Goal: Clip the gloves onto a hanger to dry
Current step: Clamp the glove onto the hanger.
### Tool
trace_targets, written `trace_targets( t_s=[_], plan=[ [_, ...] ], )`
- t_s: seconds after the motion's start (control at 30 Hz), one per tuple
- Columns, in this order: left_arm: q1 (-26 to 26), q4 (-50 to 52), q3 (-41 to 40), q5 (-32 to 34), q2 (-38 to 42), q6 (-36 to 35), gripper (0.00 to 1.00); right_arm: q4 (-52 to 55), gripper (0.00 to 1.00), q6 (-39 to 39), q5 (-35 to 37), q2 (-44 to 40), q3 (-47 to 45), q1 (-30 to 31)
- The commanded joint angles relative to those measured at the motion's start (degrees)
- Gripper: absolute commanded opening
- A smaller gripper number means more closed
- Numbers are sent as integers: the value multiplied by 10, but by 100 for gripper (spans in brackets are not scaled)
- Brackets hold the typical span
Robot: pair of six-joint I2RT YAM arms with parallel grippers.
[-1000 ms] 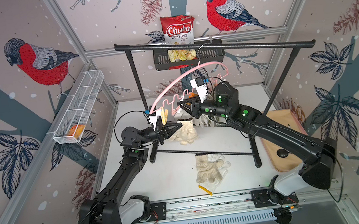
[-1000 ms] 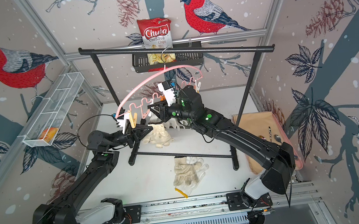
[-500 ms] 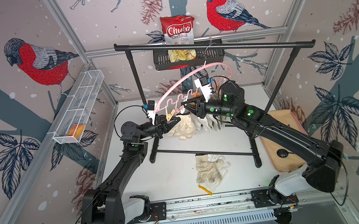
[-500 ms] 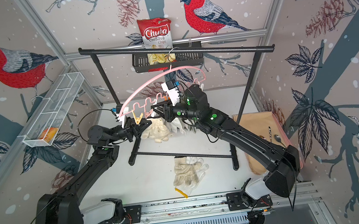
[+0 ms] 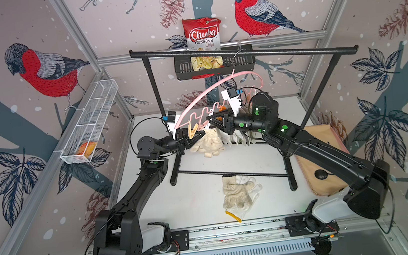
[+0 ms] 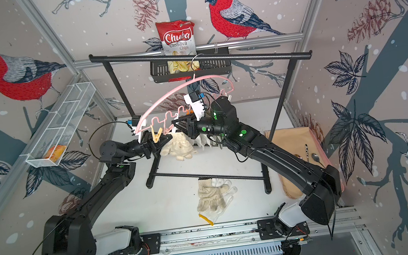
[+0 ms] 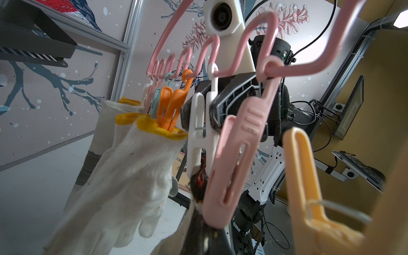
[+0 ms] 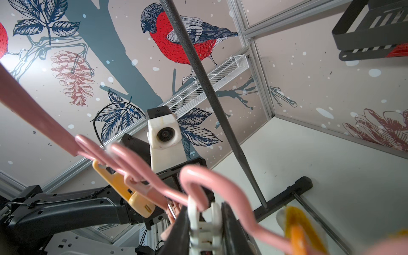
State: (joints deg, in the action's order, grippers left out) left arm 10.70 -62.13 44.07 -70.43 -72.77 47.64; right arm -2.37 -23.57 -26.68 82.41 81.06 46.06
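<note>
Black basket (image 5: 243, 64) holds a chip bag (image 5: 203, 35), wire basket (image 5: 92, 117) something orange (image 5: 85, 148); left gripper (image 5: 195, 138) is clenched by a glove (image 5: 208, 144), right gripper (image 5: 214, 119) pinches a white peg (image 8: 204, 229) on the hanger (image 5: 209, 88).

Chips bag (image 5: 202, 35) in blk basket (image 5: 183, 70), back wall; blk rack (image 5: 293, 51); wire shelf (image 5: 95, 103); tan board (image 5: 314, 186).

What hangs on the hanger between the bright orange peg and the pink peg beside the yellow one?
A white peg, with the right tool closed on it; both wrist views show it.
</note>
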Motion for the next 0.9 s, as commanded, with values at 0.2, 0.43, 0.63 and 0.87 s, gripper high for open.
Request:
trace_targets(
  t_s=[0.2, 0.43, 0.63, 0.87],
  plan=[
    [-1, -23, 19, -1, -5, -1, 0, -21, 18, -1, -16, -2, 1, -1],
    [-2, -14, 26, -1, -3, -6, 0, -21, 17, 0, -20, 0, 1, -1],
    [-2, -8, 28, -3, 0, -9, 0, -20, 17, 0, -20, 0, -4, -1],
    [-2, -5, 25, -5, 2, -9, 0, -12, 17, 11, -20, 2, -2, -1]
  ],
)
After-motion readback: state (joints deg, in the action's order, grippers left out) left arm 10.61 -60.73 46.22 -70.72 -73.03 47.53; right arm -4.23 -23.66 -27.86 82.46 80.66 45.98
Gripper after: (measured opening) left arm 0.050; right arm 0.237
